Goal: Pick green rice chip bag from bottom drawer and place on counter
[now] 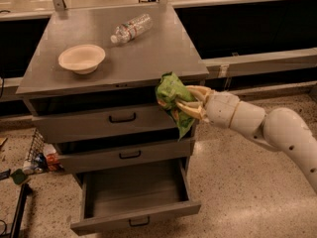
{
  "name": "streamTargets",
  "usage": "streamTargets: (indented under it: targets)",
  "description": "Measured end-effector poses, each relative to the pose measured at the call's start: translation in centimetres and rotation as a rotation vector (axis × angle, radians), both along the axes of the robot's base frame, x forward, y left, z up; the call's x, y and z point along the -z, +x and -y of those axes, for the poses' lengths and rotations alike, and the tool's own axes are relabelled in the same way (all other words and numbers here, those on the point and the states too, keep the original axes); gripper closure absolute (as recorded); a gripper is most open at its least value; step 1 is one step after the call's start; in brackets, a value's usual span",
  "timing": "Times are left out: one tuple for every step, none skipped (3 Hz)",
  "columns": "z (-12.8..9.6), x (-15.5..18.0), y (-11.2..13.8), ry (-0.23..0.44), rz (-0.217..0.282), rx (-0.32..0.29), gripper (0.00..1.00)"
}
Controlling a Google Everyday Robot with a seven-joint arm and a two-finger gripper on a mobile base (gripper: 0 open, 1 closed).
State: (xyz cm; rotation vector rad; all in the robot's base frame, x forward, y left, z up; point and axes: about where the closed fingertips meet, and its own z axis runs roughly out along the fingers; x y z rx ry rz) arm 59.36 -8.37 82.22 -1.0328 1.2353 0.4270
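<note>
Green rice chip bag (169, 89) is clamped in the gripper (178, 103) and held in mid-air at the front-right edge of the bench (153, 58), beside the top drawer front. Bottom drawer (133, 195) is seen pulled open. Bowl (81, 58) and plastic bottle (131, 29) are seated on the bench.

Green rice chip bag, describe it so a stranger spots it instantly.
Find the grey cabinet's counter. At its front right corner, the gripper holds the green rice chip bag. Only it is crinkled and bright green, unlike the clear bottle and pale bowl.
</note>
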Motion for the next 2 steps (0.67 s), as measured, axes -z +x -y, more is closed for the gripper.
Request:
streamTargets:
  targets:
    - [0.3,-2.5,0.9,-0.012,0.042,0.0,1.0]
    - [0.7,-5.5,2.1,-0.077,0.079,-0.003,1.0]
